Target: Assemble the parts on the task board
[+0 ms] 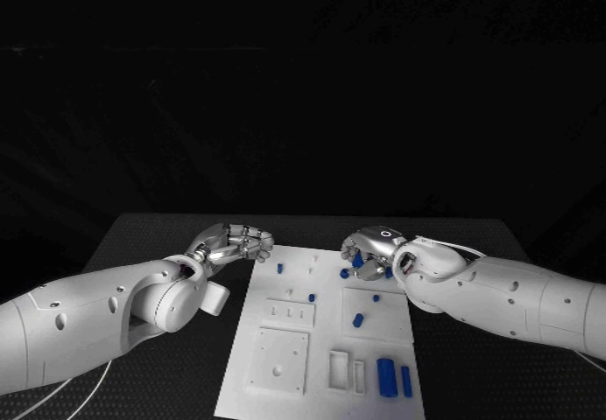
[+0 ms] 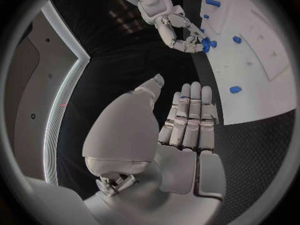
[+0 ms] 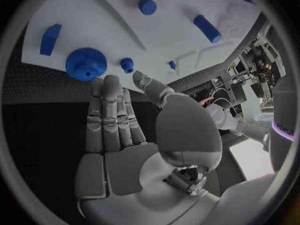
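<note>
The white task board point(image 1: 285, 350) lies in the middle of the table, with several blue parts on it. My right hand point(image 1: 373, 254) is low at the board's far right corner, fingers stretched out and nothing in them. Just past its fingertips lie a blue gear point(image 3: 85, 64) and a small blue peg point(image 3: 127, 63); the left wrist view shows the gear point(image 2: 206, 45) at that hand's point(image 2: 172, 27) fingertips. My left hand point(image 1: 234, 243) hangs beside the board's far left corner, its fingers point(image 2: 190, 115) straight and holding nothing.
A blue block point(image 3: 50, 39), a round knob point(image 3: 147, 6) and a cylinder point(image 3: 207, 28) lie farther in on the board. Two longer blue pieces point(image 1: 386, 376) sit near its front right, beside recessed slots point(image 1: 339, 367). Black table point(image 1: 151, 236) surrounds the board.
</note>
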Motion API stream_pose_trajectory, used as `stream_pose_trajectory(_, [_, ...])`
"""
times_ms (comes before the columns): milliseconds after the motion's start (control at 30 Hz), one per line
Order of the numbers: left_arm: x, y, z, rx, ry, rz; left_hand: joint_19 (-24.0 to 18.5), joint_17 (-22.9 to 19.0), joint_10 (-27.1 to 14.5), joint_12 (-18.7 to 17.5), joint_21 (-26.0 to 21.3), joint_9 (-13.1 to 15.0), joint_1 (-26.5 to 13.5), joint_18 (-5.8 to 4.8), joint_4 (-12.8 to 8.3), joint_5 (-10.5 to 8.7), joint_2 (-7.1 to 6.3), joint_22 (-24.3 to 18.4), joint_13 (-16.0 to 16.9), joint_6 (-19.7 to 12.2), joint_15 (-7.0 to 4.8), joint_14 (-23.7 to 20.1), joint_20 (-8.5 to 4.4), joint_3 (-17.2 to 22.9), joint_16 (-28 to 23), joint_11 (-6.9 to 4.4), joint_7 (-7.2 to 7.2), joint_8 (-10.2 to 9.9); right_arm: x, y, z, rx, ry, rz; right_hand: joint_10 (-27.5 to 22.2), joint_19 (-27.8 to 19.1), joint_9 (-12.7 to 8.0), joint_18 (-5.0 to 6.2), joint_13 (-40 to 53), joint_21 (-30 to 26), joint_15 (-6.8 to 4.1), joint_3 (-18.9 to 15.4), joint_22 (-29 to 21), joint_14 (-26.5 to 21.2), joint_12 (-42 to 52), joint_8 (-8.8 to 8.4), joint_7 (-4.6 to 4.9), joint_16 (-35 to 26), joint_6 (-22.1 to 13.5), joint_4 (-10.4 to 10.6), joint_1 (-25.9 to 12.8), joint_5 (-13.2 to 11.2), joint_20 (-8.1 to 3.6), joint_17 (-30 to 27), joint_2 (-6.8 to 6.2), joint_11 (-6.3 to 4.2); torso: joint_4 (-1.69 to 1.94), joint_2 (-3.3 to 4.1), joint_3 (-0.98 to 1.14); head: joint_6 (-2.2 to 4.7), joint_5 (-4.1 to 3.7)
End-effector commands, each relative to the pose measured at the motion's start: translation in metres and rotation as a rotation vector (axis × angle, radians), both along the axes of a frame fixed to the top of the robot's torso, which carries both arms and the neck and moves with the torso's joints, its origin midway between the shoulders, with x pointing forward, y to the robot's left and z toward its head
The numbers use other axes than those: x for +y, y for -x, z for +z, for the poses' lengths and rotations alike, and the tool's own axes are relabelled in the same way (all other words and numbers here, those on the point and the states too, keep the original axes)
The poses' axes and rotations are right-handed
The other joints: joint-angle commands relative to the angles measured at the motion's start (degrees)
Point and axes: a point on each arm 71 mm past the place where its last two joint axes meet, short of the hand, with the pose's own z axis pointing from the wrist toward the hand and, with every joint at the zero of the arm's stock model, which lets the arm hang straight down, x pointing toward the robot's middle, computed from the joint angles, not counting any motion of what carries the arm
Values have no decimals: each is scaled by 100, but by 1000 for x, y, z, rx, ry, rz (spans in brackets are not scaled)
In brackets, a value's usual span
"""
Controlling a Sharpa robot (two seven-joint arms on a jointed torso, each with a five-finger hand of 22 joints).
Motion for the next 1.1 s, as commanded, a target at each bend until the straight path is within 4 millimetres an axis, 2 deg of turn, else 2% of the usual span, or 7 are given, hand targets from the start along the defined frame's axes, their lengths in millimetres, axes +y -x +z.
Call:
stream_pose_trajectory(33, [-3, 1, 2, -8, 8, -21, 17, 7, 46, -29, -4, -9, -62, 57, 7, -23, 6, 95, -7, 47, -9, 42, -9, -23, -25, 6, 1, -27, 2, 1, -4, -3, 36, 5, 47, 31, 3, 50, -7, 39, 5, 40, 148, 36, -38, -27, -5, 34, 56, -1, 10, -36, -22, 10, -58, 3, 21, 61, -13, 4, -6])
stream_pose_trajectory(433, [-1, 0, 1, -5, 6, -20, 16, 10, 52, -44, -5, -19, -78, 55, 27, -22, 11, 95, -9, 48, -8, 44, -9, -31, -34, 8, 4, -36, 1, 1, -9, 0, 61, 5, 86, 42, 15, 50, -6, 154, -10, 63, 150, 44, -28, -22, -31, 136, 96, 6, -18, -34, -46, 50, -59, -12, 27, 153, -36, 9, -12])
stream_pose_trajectory(533, [-1, 0, 1, 0, 5, -21, 16, 10, 53, -46, -6, -21, -80, 55, 29, -22, 11, 95, -9, 48, -8, 44, -9, -32, -35, 8, 4, -38, 5, 2, -10, -8, 57, 20, 112, 54, 23, 50, -3, 215, -20, 74, 150, 56, -22, -15, -41, 193, 124, 6, -22, -36, -61, 71, -54, -22, 21, 153, -34, 31, -21])
stream_pose_trajectory(767, [-2, 0, 1, 1, 6, -25, 13, 12, 53, -60, -8, -30, -69, 56, 32, -5, 27, 95, -12, 44, -9, 41, -11, -26, -44, 9, 7, -46, 8, 2, -13, -1, 65, 27, 179, 67, 40, 50, 13, 304, -42, 182, 149, 66, -3, 6, -74, 281, 190, 55, -4, -48, -79, 106, -23, -45, 31, 159, -31, 10, -24])
stream_pose_trajectory(1100, [-2, 0, 1, 1, 6, -25, 11, 14, 54, -70, -10, -36, -74, 54, 39, -5, 26, 95, -14, 42, -7, 41, -10, -32, -49, 11, 9, -52, 7, 2, -15, -7, 83, 25, 441, 124, 131, 50, 123, 736, -140, 379, 156, 83, 71, 97, -124, 683, 400, 139, 0, -77, -183, 288, 25, -146, 28, 173, -24, 2, -22])
